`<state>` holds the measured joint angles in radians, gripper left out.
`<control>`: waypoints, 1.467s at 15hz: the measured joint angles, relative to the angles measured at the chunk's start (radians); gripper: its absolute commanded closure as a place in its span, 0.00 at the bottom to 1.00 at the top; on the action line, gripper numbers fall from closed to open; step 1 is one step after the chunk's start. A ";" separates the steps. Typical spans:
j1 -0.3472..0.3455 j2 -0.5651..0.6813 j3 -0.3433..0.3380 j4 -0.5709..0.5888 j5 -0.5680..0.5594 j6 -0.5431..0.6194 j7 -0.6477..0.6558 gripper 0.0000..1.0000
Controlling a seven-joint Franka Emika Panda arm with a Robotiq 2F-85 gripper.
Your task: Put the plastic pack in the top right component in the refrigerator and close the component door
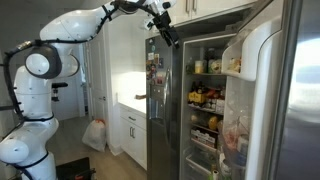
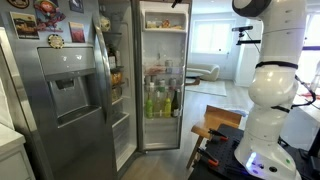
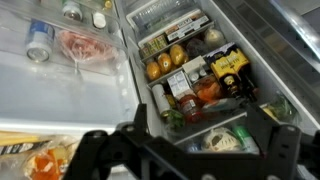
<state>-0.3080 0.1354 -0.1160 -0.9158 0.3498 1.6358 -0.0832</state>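
Gripper [image 3: 180, 150] is spread wide with nothing pinched, high up at the open refrigerator [image 1: 200, 90]. The plastic pack [image 3: 40, 160] lies just beside it, apparently in a door compartment; which bin is unclear. Placing looks done, so next is shutting the compartment door, which can't be made out. Beyond are crowded bottles [image 3: 182, 92], and the open fridge door [image 1: 262, 50] flanks the approach.

The scene holds one refrigerator [image 1: 205, 50] with two doors [image 1: 255, 80], one dispenser [image 2: 62, 92], one robot arm [image 1: 90, 22] and one white plastic bag [image 1: 94, 133].
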 measured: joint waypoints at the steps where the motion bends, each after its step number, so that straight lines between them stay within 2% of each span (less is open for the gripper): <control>1: -0.003 0.023 -0.001 0.026 0.006 0.028 -0.012 0.00; 10: -0.044 0.232 0.000 0.264 0.030 0.237 -0.107 0.00; 17: -0.065 0.324 0.001 0.372 0.029 0.329 -0.130 0.00; 22: -0.109 0.408 0.053 0.500 -0.010 0.368 -0.129 0.00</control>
<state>-0.4173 0.5439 -0.0625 -0.4159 0.3394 2.0041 -0.2124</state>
